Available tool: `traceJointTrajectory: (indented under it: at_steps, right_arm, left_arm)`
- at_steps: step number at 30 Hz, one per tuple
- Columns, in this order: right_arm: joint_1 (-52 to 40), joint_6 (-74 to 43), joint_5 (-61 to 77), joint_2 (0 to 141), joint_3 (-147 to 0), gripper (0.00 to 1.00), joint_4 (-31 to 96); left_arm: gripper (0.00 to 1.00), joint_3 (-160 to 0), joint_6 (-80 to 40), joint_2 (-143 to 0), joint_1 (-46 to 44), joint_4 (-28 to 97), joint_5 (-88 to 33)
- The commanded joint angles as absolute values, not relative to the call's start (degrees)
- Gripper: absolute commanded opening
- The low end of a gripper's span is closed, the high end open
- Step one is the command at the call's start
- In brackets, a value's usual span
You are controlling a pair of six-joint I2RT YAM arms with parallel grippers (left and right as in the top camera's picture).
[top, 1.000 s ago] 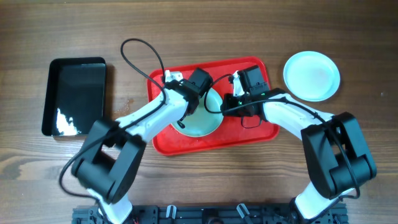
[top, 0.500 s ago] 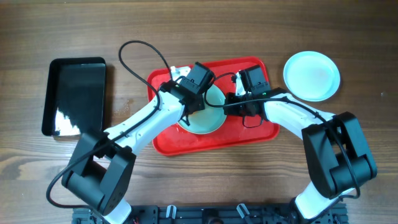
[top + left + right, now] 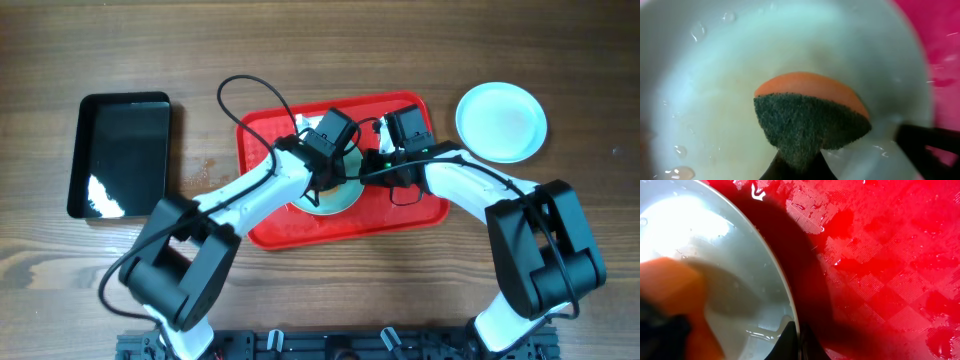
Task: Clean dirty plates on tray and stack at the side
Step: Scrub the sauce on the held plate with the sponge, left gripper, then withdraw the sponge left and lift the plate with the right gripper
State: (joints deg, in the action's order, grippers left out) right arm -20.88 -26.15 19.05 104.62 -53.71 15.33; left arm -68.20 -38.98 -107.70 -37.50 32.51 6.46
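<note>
A pale mint-white plate (image 3: 338, 197) lies wet on the red tray (image 3: 280, 226), mostly under my arms. My left gripper (image 3: 325, 180) is shut on an orange sponge with a dark green scouring face (image 3: 810, 117), pressed onto the plate's inside (image 3: 715, 100). My right gripper (image 3: 362, 172) is shut on the plate's right rim (image 3: 785, 287), one finger inside and one outside. The sponge shows orange at the left in the right wrist view (image 3: 670, 295). A second plate (image 3: 501, 121) sits on the table right of the tray. A third plate is not visible.
A glossy black tray (image 3: 122, 153) lies on the wooden table at the left. The red tray's surface (image 3: 880, 255) is wet, with droplets. A black cable (image 3: 240, 92) loops over the tray's upper left.
My left gripper with the sponge has moved right across the plate, toward the right gripper. The right arm and the plate on the table have not moved.
</note>
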Motion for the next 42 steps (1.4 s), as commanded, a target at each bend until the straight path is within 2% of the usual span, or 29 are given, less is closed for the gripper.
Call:
traceJointTrajectory:
  at_steps: [1, 13, 27, 37, 42]
  right_arm:
    - [-20.45, -26.96, 16.49, 105.56, -52.86, 0.04, 16.36]
    - [-20.45, -26.96, 16.29, 105.56, -52.86, 0.04, 16.56]
    - [-20.45, -26.98, 16.03, 105.56, -52.86, 0.04, 16.51]
    - [-20.45, -26.98, 15.88, 105.54, -52.86, 0.04, 16.58]
    - [-20.34, -27.09, 15.9, 105.14, -53.65, 0.04, 17.58]
  left_arm:
    - [0.04, -68.1, -39.44, -110.74, -36.36, 33.23, 8.05]
    - [0.04, -66.0, -34.26, -113.43, -35.18, 41.04, 28.75]
    - [0.04, -66.48, -31.68, -113.36, -34.54, 39.27, 53.08]
    - [0.04, -69.73, -33.08, -110.85, -34.52, 40.07, 55.0]
    - [0.04, -71.77, -39.11, -101.67, -34.2, 43.33, 45.25]
